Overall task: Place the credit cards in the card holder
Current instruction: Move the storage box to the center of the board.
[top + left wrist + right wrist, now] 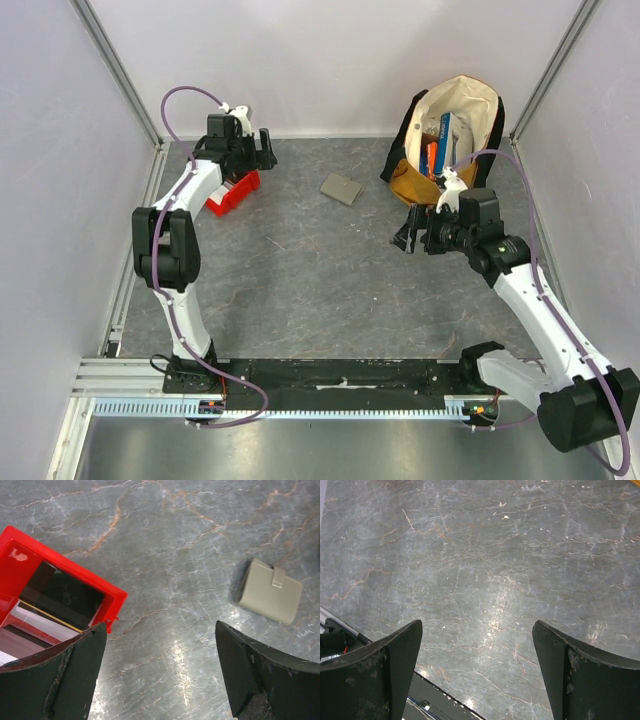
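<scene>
1. The step in hand looks like the first pick. The left gripper [160,627] hangs just beside the open red plastic bin [75,573] at the far left of the grey marbled table [300,280], its jaws spread wide with nothing between them.
2. The thin, flat, pale-edged pieces lying inside that bin are probably the credit cards [35,625]. The near finger covers part of them, so their number cannot be told.
3. The card holder [270,592], a small flat grey-olive folding wallet, lies shut on bare table with its tab across the edge. It is well apart from the bin, on the side of the cream canvas bag [455,110] that holds upright colourful boxes.
4. To do this well, the gripper should move over the bin and come down between its walls, then pinch a single card by its edges (thin plastic lying flat gives little to grip). The wallet must also be opened before any card can go in, which likely calls for the other arm to steady it.
5. The left arm stretches forward with its elbow raised and its wrist angled down toward the tabletop.
6. The right gripper [477,625] hovers over bare table in front of the bag, wide open and empty, at the end of an arm reaching in from the near right corner.
</scene>
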### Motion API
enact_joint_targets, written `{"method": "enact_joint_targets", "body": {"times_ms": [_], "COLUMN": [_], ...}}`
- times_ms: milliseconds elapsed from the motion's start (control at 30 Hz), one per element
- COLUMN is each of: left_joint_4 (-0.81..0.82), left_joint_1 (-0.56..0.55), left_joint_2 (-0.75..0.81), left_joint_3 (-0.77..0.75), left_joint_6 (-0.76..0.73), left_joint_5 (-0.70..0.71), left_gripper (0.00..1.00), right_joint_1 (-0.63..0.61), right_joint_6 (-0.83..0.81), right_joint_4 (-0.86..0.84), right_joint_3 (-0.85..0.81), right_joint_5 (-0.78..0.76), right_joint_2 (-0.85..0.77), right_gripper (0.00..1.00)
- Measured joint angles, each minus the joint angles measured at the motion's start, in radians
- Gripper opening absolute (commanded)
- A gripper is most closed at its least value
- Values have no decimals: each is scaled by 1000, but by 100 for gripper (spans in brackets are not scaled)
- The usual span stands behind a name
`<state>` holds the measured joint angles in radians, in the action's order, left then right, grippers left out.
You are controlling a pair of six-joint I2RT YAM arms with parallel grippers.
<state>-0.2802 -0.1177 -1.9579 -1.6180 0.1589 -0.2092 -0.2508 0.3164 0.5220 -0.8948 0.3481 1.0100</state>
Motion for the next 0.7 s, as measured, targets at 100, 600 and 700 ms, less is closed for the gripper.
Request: {"method": "enact_joint_targets", "body": {"times_ms": [100, 600, 700], "left_joint_4": [-12, -51, -58], "left_joint_1": [17, 40, 40], "left_joint_2": [-34, -153, -154], "left_joint_3": [-14, -57, -55], "left_joint_6": [-6, -25, -29], "left_joint_5": [3, 24, 14], "left_gripper": [94, 87, 85], "right_joint_1": [-21, -171, -195], "right_joint_6": [-1, 1, -10], "right_joint_4": [-10, -46, -48], "right_joint_3": [-13, -76, -128], "right_joint_5": [6, -80, -138], "right_joint_2": [21, 193, 275], "right_gripper": [98, 98, 98]}}
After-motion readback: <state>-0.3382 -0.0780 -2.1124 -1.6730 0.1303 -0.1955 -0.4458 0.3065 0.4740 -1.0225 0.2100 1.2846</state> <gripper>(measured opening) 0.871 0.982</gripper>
